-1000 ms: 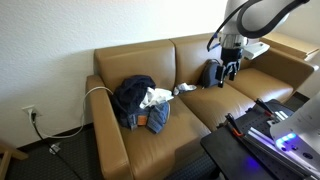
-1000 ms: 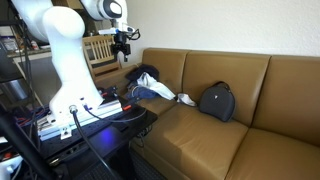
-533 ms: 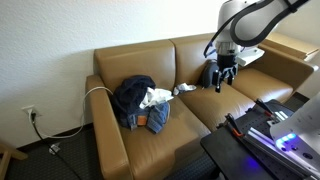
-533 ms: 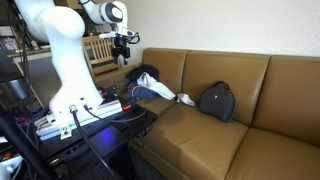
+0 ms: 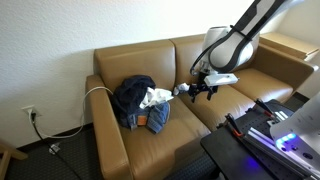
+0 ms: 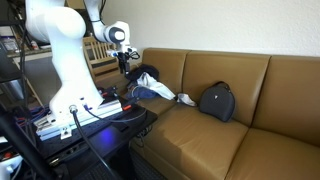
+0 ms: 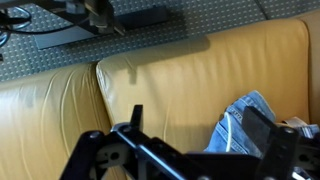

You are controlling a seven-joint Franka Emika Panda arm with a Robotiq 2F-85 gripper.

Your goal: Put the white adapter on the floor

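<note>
Hand now nearer clothes, past black bag

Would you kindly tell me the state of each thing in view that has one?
claw: open, empty.
adapter: lying on the sofa, ungripped.
clothes: heaped on the sofa.
bag: upright against the sofa back.

Small white adapter lay on a tan leather sofa, off the dark grey carpet floor.
It rested on the seat just beside a heap of clothes; a thin white cord draped over the sofa's arm towards the carpet.
</note>
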